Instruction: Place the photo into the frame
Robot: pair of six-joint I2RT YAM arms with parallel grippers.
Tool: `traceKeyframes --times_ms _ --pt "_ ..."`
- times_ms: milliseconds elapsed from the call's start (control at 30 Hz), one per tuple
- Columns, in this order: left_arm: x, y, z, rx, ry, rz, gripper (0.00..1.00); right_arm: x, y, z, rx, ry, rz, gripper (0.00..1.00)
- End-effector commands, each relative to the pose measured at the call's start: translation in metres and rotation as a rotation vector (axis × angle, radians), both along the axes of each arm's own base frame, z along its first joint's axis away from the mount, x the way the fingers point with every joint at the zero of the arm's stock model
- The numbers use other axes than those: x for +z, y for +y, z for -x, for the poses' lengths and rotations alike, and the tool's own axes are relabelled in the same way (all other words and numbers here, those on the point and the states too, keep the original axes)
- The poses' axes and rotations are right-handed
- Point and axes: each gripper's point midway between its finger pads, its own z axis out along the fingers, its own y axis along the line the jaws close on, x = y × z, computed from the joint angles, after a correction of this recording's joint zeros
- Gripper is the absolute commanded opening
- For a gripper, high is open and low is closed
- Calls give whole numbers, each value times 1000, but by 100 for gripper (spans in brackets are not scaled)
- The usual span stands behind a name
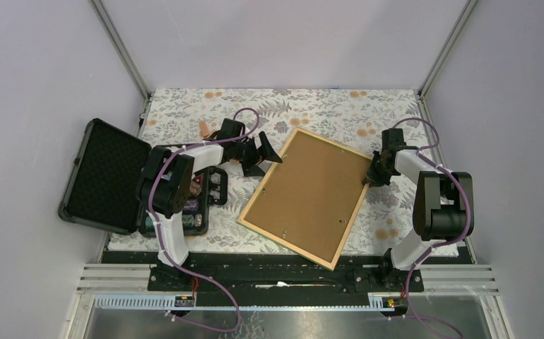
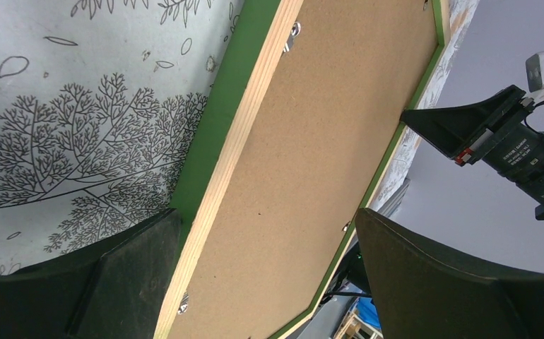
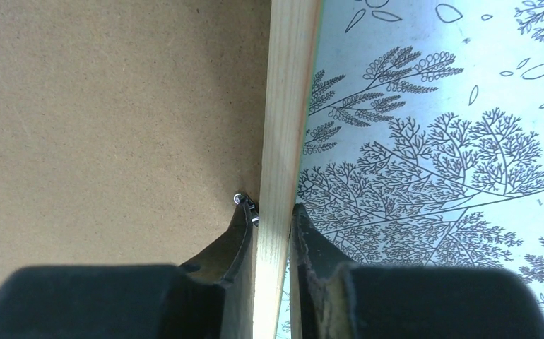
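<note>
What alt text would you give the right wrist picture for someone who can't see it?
The right end effector pinches the frame by its light wood rail, between two black fingers. Brown backing board fills the left; a leaf-patterned tablecloth lies to the right.

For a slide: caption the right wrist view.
Right gripper pinching the wooden edge of the frame, backing board at left.

Frame (image 1: 310, 198) — green face down, light-wood back up — lying diagonally skewed.

Overhead camera looking down, both wrist cameras close on frame (image 3: 287, 106)
</note>
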Motion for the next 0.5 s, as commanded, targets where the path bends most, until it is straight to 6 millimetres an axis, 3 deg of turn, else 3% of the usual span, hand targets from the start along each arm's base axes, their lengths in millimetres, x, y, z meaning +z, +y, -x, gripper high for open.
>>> traceKeyframes --times_ms 0,100,133,233,300,467 --pt "5 -5 -1 -16 -13 43 99 12 -19 -2 68 -12 146 0" --pt "5 -5 -1 -17 -13 44 99 18 -15 -7 92 -33 146 0" --pt "4 -5 -1 -16 -12 44 99 20 -13 -8 93 -34 138 5" --pt "3 -4 -1 -12 -9 43 99 25 -6 -7 100 -40 95 43" --pt "4 -3 -2 -10 -12 44 99 29 0 -4 105 -56 66 55" --pt "8 -3 -2 -10 -21 50 99 25 16 15 112 -56 -24 63"
